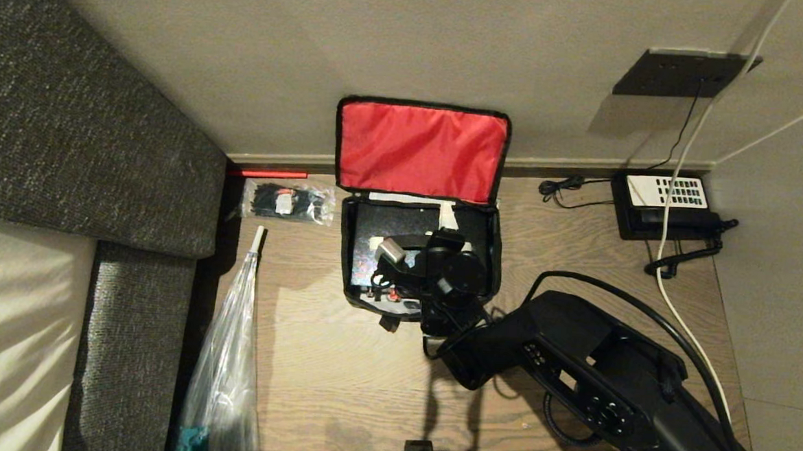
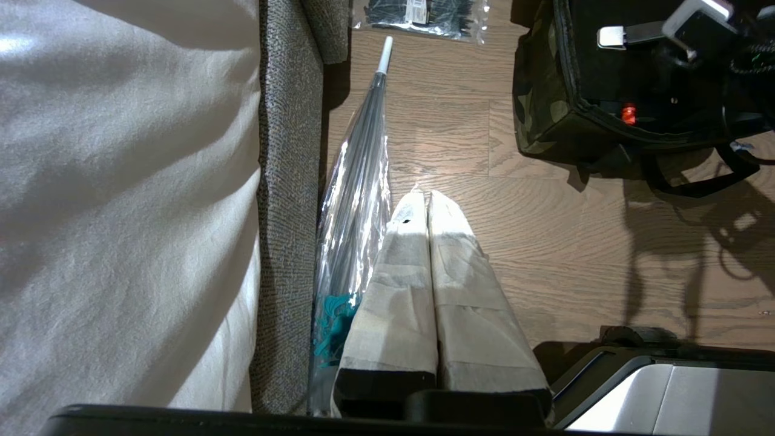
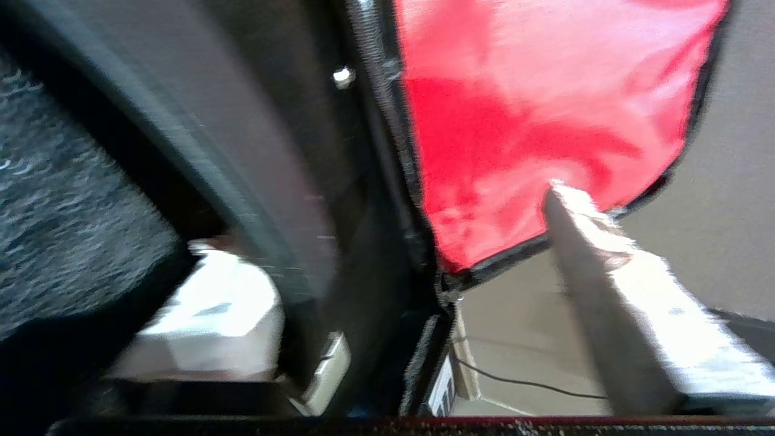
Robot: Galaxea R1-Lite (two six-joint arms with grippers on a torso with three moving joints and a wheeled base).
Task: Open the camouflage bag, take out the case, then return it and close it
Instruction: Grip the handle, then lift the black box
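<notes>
The camouflage bag (image 1: 422, 206) sits on the wood floor (image 1: 312, 358) against the wall, at 12 o'clock from me, red-lined lid (image 1: 422, 149) flipped up and leaning on the wall. The case (image 1: 391, 225) lies flat inside, nearly filling it. Its long axis runs 9 to 3 o'clock, handle on top, across the middle.

My right gripper (image 1: 389, 263) is down over the case near the strap handle (image 2: 623, 35). In the wrist view one finger (image 3: 611, 290) stands well apart from the other, so the jaws are parted; I see no grip yet. My left gripper (image 2: 428, 200) hangs parked, pads pressed together, beside the umbrella (image 1: 226, 354).

Judgement: the case is rigid, smooth, probably fairly heavy; the fit is snug. Best hold is the strap handle. The bag is soft and may drag along.
</notes>
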